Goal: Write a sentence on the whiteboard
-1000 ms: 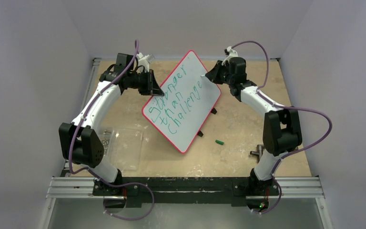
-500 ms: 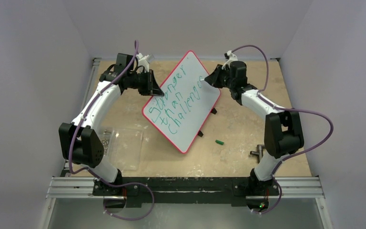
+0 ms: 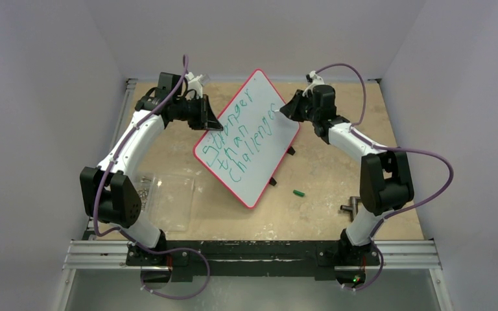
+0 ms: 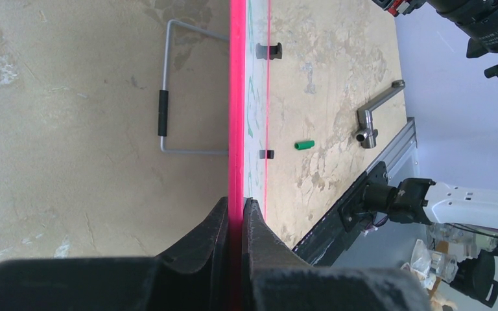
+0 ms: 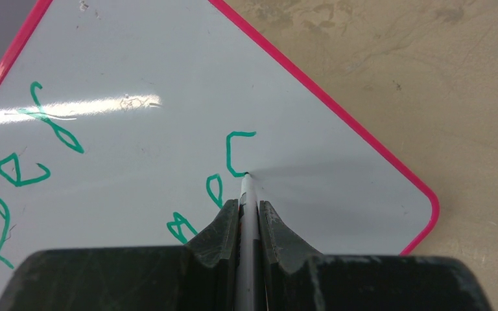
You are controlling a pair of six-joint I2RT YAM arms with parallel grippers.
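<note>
The whiteboard, white with a thin red rim, stands tilted in the middle of the table. Green letters of the sentence run across it in three lines. My left gripper is shut on the board's left rim, seen edge-on in the left wrist view. My right gripper is shut on a white marker whose tip touches the board at the foot of the last green letter.
A green marker cap lies on the table right of the board, also in the left wrist view. A metal handle lies near the right arm. A clear plastic sheet lies at the front left. The board's wire stand shows behind it.
My right gripper has moved slightly down along the board's right side while drawing the last letter of the third line. The left gripper and the board have held still.
</note>
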